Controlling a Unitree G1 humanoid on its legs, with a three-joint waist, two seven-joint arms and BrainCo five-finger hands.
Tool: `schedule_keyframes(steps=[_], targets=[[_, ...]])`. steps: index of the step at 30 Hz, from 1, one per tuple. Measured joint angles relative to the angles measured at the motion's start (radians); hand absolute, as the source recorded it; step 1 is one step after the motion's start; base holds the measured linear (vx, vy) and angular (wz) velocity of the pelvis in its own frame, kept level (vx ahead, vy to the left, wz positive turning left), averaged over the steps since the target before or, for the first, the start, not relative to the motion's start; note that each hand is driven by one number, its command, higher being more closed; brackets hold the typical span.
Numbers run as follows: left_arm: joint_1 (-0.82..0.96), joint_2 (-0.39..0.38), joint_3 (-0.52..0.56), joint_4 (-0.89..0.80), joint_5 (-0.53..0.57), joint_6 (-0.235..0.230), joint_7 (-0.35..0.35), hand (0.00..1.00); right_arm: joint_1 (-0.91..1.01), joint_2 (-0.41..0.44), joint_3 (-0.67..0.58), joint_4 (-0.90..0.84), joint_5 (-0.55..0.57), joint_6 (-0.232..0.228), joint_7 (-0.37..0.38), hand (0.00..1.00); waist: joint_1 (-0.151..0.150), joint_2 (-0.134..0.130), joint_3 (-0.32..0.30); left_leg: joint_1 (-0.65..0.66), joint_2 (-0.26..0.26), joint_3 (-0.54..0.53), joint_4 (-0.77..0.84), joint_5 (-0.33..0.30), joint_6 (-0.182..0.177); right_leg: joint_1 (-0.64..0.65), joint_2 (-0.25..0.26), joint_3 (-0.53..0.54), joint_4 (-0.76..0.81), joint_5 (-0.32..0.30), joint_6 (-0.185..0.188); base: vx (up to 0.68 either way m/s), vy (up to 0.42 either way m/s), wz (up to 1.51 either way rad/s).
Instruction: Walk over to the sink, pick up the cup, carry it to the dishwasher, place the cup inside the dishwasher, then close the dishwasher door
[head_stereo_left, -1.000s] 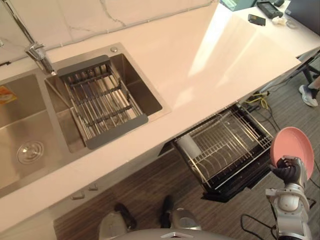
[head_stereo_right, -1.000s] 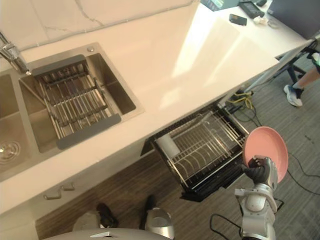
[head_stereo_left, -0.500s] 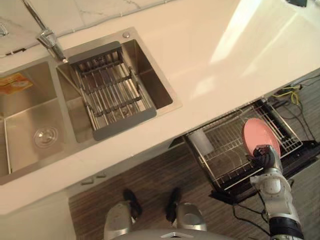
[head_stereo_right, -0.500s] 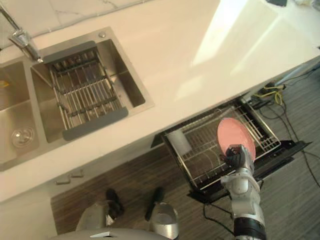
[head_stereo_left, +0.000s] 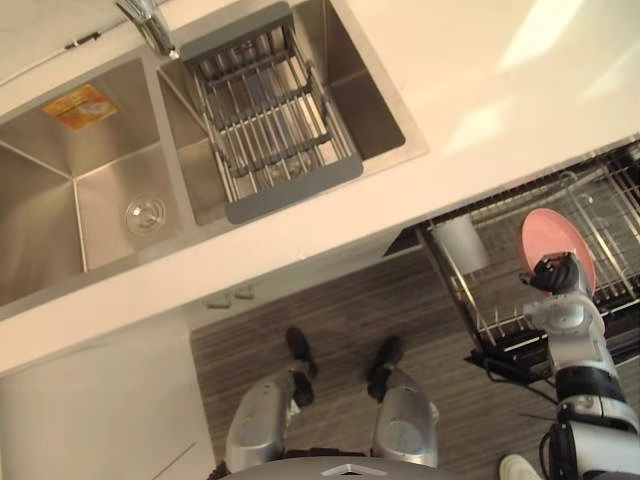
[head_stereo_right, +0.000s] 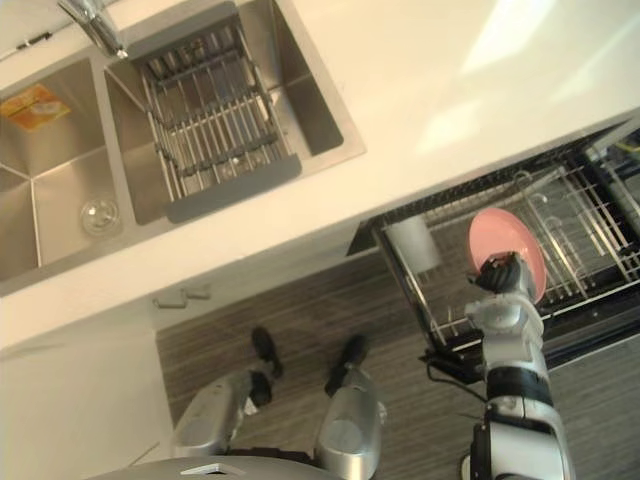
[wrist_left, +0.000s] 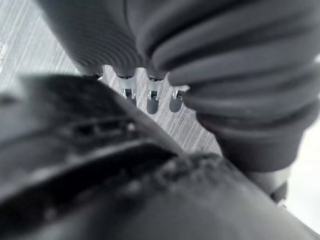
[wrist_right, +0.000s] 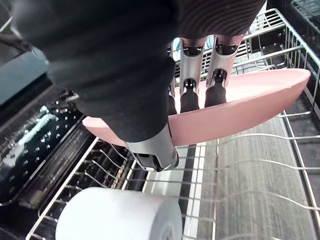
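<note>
My right hand (head_stereo_left: 557, 275) is shut on a pink plate (head_stereo_left: 558, 235), not a cup. In the right wrist view the fingers (wrist_right: 218, 82) curl over the plate's (wrist_right: 240, 107) rim and the thumb (wrist_right: 155, 150) presses beneath it. The plate stands nearly on edge just over the wire rack (head_stereo_left: 600, 215) of the pulled-out dishwasher below the counter. A white cup (head_stereo_left: 460, 243) lies on its side in the rack's near-left corner, close to the plate in the right wrist view (wrist_right: 117, 215). My left hand (wrist_left: 152, 97) hangs with straight fingers above the floor.
The double steel sink (head_stereo_left: 90, 190) sits in the pale counter (head_stereo_left: 480, 70), with a grey-framed drain rack (head_stereo_left: 270, 110) in its right basin and a faucet (head_stereo_left: 150, 25) behind. The dishwasher's black door (wrist_right: 30, 165) lies open under the rack.
The camera has swung down and to the left. My right hand has carried the pink plate from beside the rack's right end to just over the rack's wires.
</note>
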Motion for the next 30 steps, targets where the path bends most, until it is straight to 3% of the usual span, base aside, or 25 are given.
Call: schedule_keyframes(steps=[5, 6, 10, 15, 20, 23, 26, 30], targets=[[-0.047, 0.001, -0.029, 0.005, -0.015, 0.01, -0.007, 0.0, -0.154, -0.089, 0.081, 0.096, 0.039, 0.08, 0.049, 1.0, 0.008, 0.067, 0.02, -0.02, -0.036, 0.0, -0.056, 0.038, 0.007, -0.061, -0.022, 0.028, 0.014, 0.024, -0.001, -0.02, 0.065, -0.08], [-0.057, 0.001, -0.036, 0.005, -0.015, 0.01, -0.009, 0.0, -0.183, -0.096, 0.084, 0.12, 0.045, 0.103, 0.049, 0.0, 0.008, 0.082, 0.023, -0.021, -0.042, -0.004, -0.066, 0.047, 0.017, -0.071, -0.028, 0.029, 0.027, 0.021, -0.001, 0.04, 0.009, 0.08], [-0.064, 0.001, -0.038, 0.006, -0.013, 0.02, -0.01, 0.0, -0.23, -0.102, 0.077, 0.166, 0.143, 0.186, -0.014, 0.0, 0.018, 0.085, 0.022, -0.033, -0.064, -0.022, -0.066, 0.067, 0.038, -0.126, -0.07, 0.054, 0.117, -0.017, 0.003, 0.06, -0.038, 0.05], [-0.065, 0.001, -0.037, 0.008, -0.001, 0.042, -0.025, 0.0, -0.26, -0.105, 0.071, 0.164, 0.158, 0.204, -0.091, 0.0, 0.019, 0.086, 0.021, -0.035, -0.079, -0.055, -0.067, 0.069, 0.041, -0.164, -0.094, 0.079, 0.179, -0.051, -0.001, 0.06, -0.086, -0.06], [-0.065, 0.0, -0.037, 0.007, 0.017, 0.042, -0.026, 0.0, -0.261, -0.106, -0.013, 0.156, 0.175, 0.205, -0.186, 0.0, 0.013, 0.089, 0.02, -0.032, -0.084, -0.073, -0.067, 0.071, 0.042, -0.171, -0.107, 0.083, 0.213, -0.075, -0.008, 0.04, -0.083, 0.04], [-0.065, 0.0, -0.035, 0.006, 0.025, 0.048, -0.026, 0.0, -0.248, -0.103, -0.042, 0.11, 0.188, 0.198, -0.217, 0.0, 0.007, 0.089, 0.02, -0.024, -0.084, -0.072, -0.067, 0.071, 0.042, -0.166, -0.107, 0.084, 0.219, -0.078, -0.006, 0.04, -0.069, -0.01], [-0.065, 0.0, -0.034, -0.001, 0.038, 0.059, -0.008, 0.0, -0.191, -0.101, -0.096, 0.011, 0.235, 0.157, -0.232, 0.0, 0.004, 0.088, 0.02, 0.008, -0.084, -0.072, -0.077, 0.071, 0.042, -0.138, -0.108, 0.082, 0.221, -0.085, -0.003, 0.04, -0.061, -0.02], [-0.058, -0.009, 0.024, -0.002, 0.118, 0.056, 0.005, 0.0, -0.064, -0.055, -0.188, -0.286, 0.305, 0.084, -0.249, 0.0, -0.023, 0.076, 0.028, 0.064, -0.082, -0.07, -0.083, 0.06, 0.042, -0.078, -0.103, 0.076, 0.211, -0.098, 0.011, 0.04, -0.046, -0.04]])
